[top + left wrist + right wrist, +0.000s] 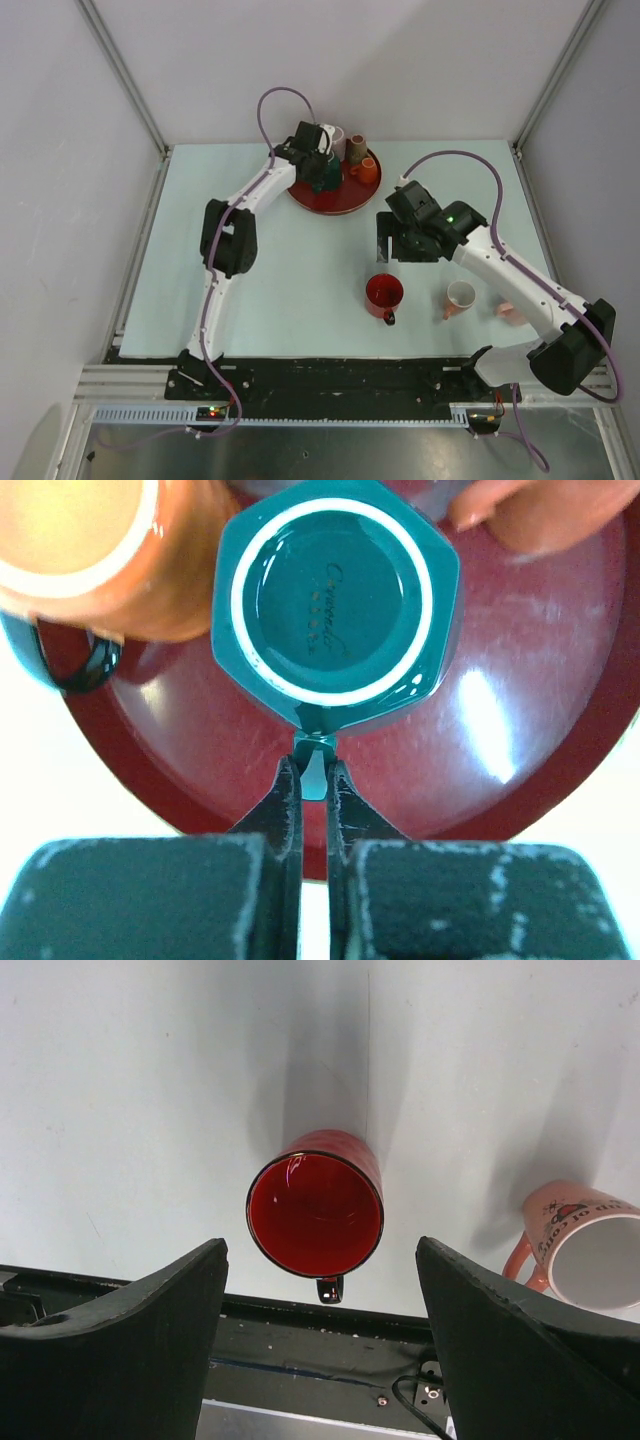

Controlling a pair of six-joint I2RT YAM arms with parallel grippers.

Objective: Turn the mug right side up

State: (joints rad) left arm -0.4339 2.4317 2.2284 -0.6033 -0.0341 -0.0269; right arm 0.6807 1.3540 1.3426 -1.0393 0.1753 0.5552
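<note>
Right now the teal mug (335, 590) sits upside down on the red plate (560, 680) at the far side of the surface (250, 300), base up w/ its white foot ring showing. Over there the left pincer (315, 770) is clamped on the mug's handle (314, 748), fingers nearly together w/ only the thin handle loop between them. Nearer the bases, the right pincer (320, 1250) hangs spread wide above a red mug (315, 1210) that is already upright, and grips nothing. A pink mug (590, 1250) stands near that one.

Handling, as a guess: glazed ceramic, so stiff, fairly heavy for a handle-only grip, slick and chip-prone. Holding by the handle puts the body's weight off to one side, so the mug prob. wants to swing or twist btw the pads during the flip. A firm squeeze close to where the handle meets the wall looks best. An orange mug (70, 540) stands close by on the plate, touching or just apart, can't tell which. Better to lift clear first, then rotate, to avoid a knock. Set-down should be gentle, since glaze on glaze will likely slide.
</note>
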